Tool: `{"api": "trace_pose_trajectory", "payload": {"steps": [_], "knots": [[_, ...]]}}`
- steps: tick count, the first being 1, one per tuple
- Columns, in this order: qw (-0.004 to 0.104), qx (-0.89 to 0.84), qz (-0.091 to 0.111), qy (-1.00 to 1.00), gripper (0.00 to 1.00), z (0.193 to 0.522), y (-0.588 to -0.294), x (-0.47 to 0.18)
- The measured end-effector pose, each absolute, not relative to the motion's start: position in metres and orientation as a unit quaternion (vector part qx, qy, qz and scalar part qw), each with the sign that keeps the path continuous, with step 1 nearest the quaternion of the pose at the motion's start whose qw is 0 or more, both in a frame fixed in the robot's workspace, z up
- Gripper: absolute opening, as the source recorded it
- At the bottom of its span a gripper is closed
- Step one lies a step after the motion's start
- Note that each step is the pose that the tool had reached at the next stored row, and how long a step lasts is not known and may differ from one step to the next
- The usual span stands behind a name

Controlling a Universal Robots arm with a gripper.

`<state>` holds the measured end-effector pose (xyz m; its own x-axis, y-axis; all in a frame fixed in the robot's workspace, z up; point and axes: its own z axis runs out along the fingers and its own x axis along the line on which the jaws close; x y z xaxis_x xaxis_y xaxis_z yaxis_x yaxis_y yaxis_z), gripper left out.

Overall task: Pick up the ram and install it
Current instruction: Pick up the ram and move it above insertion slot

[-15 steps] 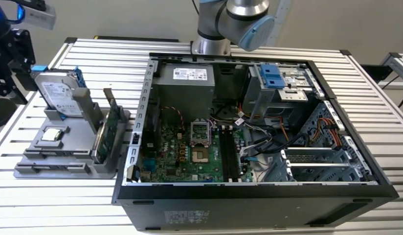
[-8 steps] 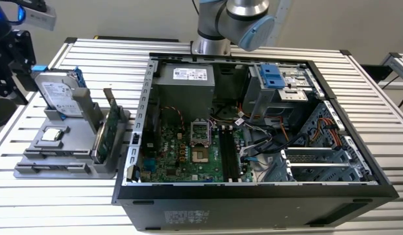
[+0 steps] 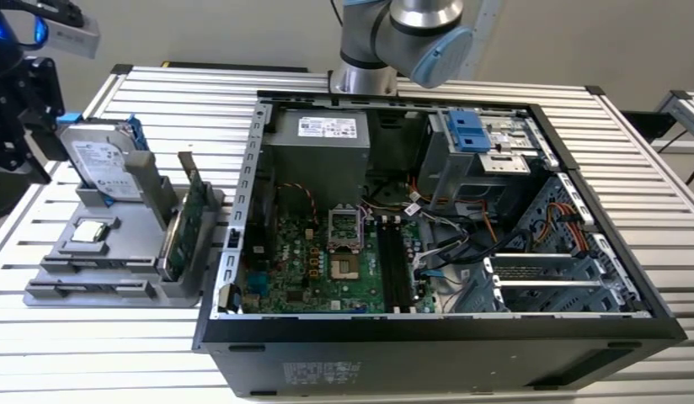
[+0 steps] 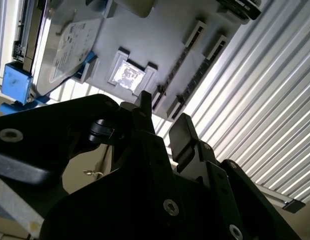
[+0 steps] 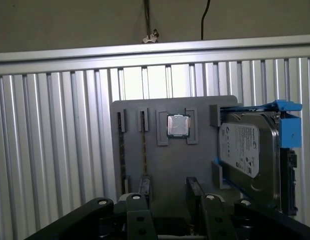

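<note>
First wrist view: black two-fingered hand (image 5: pixel 170 186) released, empty, over grey plastic tray (image 5: pixel 165 162).
Ram (image 5: pixel 120 150): long thin dark-blue circuit stick, on edge in tray's end slot, apart from hand.
Surface (image 5: pixel 54 150): ribbed metal, under tray.

Exterior view sits high, looking down at a slant across the slatted worktop (image 3: pixel 178 93). The open computer case (image 3: pixel 437 353) is dead centre and the grey stand (image 3: pixel 66 290) is off at the exterior view's left. First wrist view faces that stand (image 5: pixel 170 165) squarely, looking past the tool (image 5: pixel 170 187). Second wrist view is in close and tilted, peering over the tool (image 4: pixel 162 112). All three share the stand (image 4: pixel 160 35), its hard drive (image 3: pixel 100 164) (image 5: pixel 245 150) (image 4: pixel 69 45) and the small chip (image 3: pixel 91 231) (image 5: pixel 178 126) (image 4: pixel 125 75).
</note>
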<state>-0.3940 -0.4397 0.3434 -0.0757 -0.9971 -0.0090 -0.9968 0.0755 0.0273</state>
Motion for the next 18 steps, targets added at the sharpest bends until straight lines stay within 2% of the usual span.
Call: {"api": "trace_pose_trajectory", "payload": {"steps": [18], "knots": [[0.006,0.680,-0.013,-0.733,1.00,0.330,-0.440,-0.394]]}}
